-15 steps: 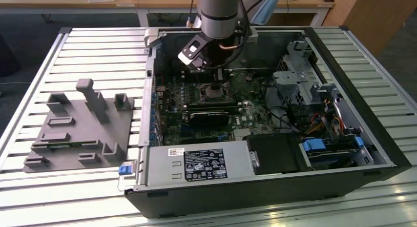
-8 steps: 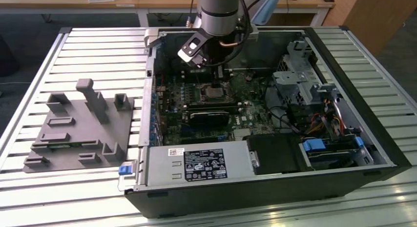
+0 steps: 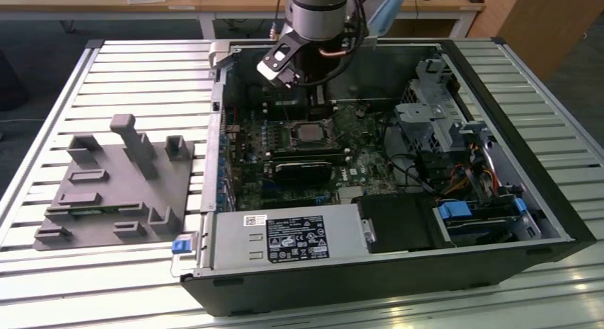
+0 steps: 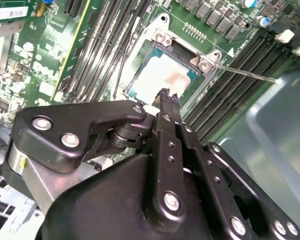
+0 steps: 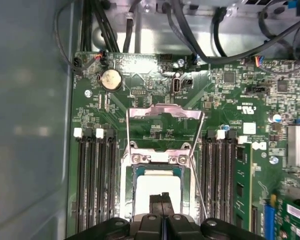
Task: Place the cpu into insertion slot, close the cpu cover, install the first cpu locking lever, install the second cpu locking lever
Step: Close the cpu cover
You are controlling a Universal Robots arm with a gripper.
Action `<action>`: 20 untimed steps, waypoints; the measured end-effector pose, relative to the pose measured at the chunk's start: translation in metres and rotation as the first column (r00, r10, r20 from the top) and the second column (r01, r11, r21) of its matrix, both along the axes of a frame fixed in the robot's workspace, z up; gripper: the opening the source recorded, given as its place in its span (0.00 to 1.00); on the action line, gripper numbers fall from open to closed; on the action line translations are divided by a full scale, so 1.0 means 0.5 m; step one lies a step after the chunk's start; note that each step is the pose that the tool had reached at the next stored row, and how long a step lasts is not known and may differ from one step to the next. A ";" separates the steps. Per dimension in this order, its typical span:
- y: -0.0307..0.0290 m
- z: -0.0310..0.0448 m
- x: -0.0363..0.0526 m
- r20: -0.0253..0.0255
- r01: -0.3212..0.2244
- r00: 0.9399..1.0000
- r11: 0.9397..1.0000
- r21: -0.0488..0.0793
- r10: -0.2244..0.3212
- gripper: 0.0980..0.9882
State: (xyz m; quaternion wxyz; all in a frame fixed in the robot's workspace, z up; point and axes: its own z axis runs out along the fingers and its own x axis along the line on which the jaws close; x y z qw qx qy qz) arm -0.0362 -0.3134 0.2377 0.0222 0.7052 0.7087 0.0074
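Two black fingertips of the gripper are pressed together with nothing visible between them. They hang right over the cpu; I cannot tell whether they touch its silver top. The cpu lies flat in the insertion slot, its pale metal face uncovered.

The first wrist view adds the cpu cover. It is swung open away from the socket, and green board shows through its square cut-out. Long black memory slots run on both sides of the socket.

The second wrist view looks along the gripper's linkage from close behind. It shows a thin locking lever sticking out sideways across the memory slots, not latched.

The exterior view gives the wider setting. The arm comes down from the upper middle of the frame into an open computer case. The case lies on a slatted table, with a grey fixture on the exterior view's left, well apart from the case.
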 end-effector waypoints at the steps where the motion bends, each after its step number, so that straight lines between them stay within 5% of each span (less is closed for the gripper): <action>1: 0.000 0.006 0.000 0.000 0.000 1.000 1.000 0.000 0.000 0.01; 10: 0.000 0.065 0.000 0.000 0.000 1.000 1.000 0.000 0.000 0.01; 20: -0.021 0.065 0.000 0.000 0.000 1.000 1.000 0.000 0.000 0.01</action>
